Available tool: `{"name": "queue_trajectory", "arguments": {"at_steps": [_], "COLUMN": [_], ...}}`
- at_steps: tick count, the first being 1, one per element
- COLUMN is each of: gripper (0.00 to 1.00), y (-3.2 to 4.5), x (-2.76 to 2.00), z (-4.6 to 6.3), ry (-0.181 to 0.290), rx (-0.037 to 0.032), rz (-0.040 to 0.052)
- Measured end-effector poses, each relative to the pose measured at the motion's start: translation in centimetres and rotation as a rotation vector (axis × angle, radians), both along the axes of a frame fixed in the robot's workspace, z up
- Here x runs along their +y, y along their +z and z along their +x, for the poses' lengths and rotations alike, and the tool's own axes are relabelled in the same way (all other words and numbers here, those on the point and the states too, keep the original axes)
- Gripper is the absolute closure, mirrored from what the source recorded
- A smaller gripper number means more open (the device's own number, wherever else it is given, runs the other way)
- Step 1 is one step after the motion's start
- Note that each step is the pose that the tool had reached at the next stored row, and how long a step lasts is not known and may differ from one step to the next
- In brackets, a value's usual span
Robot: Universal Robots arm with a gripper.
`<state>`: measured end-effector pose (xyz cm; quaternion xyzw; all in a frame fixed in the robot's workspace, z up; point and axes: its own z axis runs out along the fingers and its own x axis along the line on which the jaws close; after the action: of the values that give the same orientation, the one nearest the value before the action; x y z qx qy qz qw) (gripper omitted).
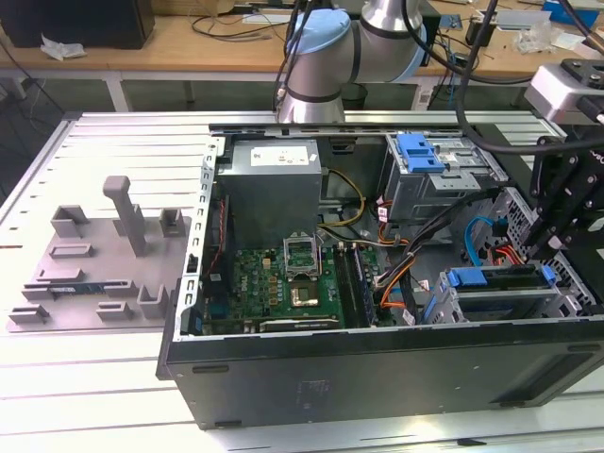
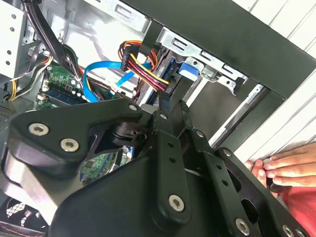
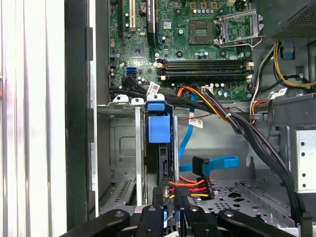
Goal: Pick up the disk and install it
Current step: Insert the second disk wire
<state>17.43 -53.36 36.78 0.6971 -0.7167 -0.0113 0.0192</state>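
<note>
Black linkage bars of the gripper (image 2: 167,106) lie closest in the second wrist view, and its jaws are drawn narrow, nearly together, with the tips reaching down into the drive cage (image 1: 491,302). I cannot tell whether they actually pinch anything. The disk (image 3: 159,131) stands on edge in a slot of that cage, its blue frame facing up. It looks seated or close to it, which would explain why the gripper sits right at its end and not clear of it. In the exterior view the cage sits at about four o'clock within the open computer case (image 1: 377,377), which lies on its side on the worktop (image 1: 94,377) so the bays can be reached from above. Orange, red and black power cables (image 3: 190,185) end in a plug just beside the disk's edge, crowding the gripper's tips. The motherboard (image 1: 283,283) lies toward nine o'clock of the cage, well apart. A person's hands are beyond the case's outer wall, not touching it.
</note>
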Motion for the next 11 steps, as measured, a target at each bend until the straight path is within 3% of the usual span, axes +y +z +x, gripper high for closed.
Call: {"name": "queue_trajectory", "arguments": {"at_steps": [11], "gripper": [0.76], "y": [0.00], "x": [-0.06], "z": [-0.03], "ry": [0.000], "rx": [-0.0001], "rz": [-0.0001]}}
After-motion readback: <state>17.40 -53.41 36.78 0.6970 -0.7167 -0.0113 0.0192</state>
